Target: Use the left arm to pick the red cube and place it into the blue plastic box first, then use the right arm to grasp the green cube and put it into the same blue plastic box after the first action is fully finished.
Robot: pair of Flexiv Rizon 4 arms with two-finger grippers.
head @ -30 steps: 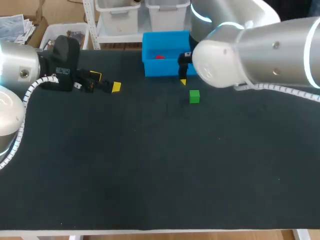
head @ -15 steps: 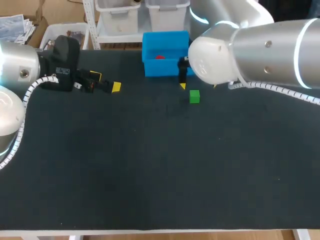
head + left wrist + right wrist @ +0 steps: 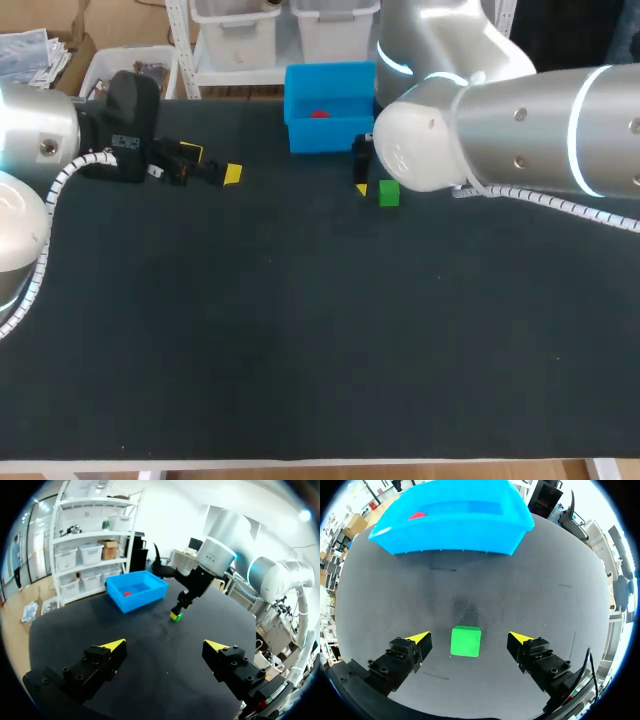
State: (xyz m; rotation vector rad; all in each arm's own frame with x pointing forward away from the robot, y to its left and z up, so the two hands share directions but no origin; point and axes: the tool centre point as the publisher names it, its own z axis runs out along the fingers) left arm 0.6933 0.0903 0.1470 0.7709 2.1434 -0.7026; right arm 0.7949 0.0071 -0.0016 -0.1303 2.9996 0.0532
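Dark worktop [image 3: 300,330] carries the box [image 3: 330,135] with the red cube [image 3: 319,114] already inside, so we judge step two in hand: our right claw [image 3: 469,638] hangs wide open, empty, astride the green cube [image 3: 466,641], and must next close and lift.

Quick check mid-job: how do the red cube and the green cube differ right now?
The red cube sits inside the blue box; the green cube lies on the table in front of it. The green cube is between the open fingers of the right gripper, untouched; no gripper is near the red cube. Both are small single-coloured blocks.
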